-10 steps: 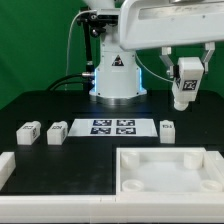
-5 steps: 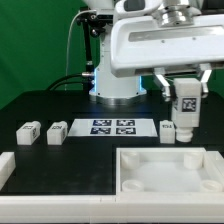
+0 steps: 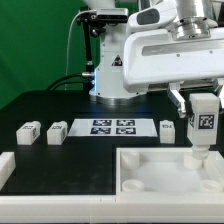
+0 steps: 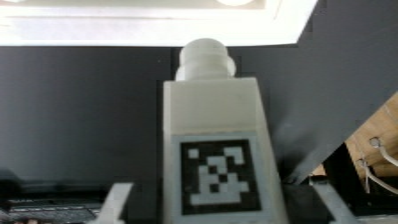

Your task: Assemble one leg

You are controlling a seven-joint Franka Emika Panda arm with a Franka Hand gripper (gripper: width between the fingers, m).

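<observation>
Gripper (image 3: 203,102) sits at right-centre of the exterior view, pincer clamped on the leg (image 3: 205,125). Leg is held upright, tag facing cam, peg end down, just over the far right corner of the white tray part (image 3: 150,160) at lower right. Can't tell if the peg touches it. In wrist view the leg (image 4: 217,130) fills the centre, tag visible. On the black table (image 3: 60,100): spare legs at mid-left (image 3: 27,132), next one (image 3: 56,132), a third (image 3: 168,128) just right of the marker board (image 3: 112,126).
</observation>
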